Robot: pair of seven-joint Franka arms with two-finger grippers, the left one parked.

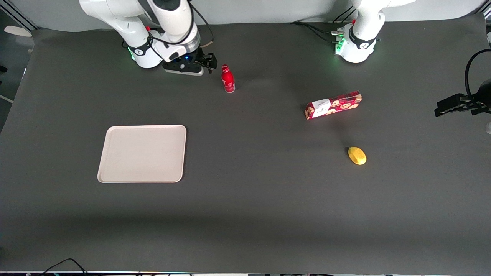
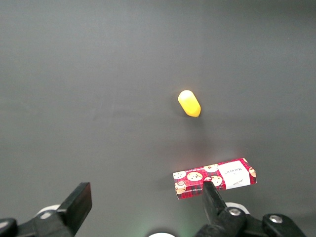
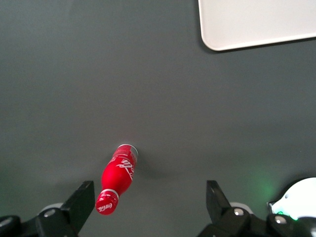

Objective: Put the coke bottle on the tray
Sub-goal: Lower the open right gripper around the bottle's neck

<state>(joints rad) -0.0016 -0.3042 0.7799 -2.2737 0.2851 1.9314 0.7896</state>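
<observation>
while a dark grey matte cloth (image 1: 245,199) is covering the whole table, a pale wall strip is showing along the edge farthest from the front camera, and black cables are trailing near both arm bases.

count of loose items lying or standing on the cloth: four.

one coke bottle (image 1: 228,79), all red with a red cap, is standing upright on the cloth, well apart from the tray and farther from the front camera than it. in the right wrist view the coke bottle (image 3: 117,178) is appearing between the two dark fingers, closer to one finger (image 3: 79,205) than to the other, touching neither.

one tray (image 1: 142,153), pale beige, flat, with rounded corners and a low rim, is lying toward the working arm's end of the table, carrying nothing. one corner of the tray (image 3: 256,22) is showing in the right wrist view.

one cookie box (image 1: 333,104), long and red with a white label, is lying flat toward the parked arm's end.

one yellow lemon-like object (image 1: 357,155) is resting nearer the front camera than the cookie box, apart from it.

one gripper (image 1: 209,61) is hovering close to the working arm's base, just beside the bottle's cap. its fingers are standing spread wide and grasping nothing.
</observation>
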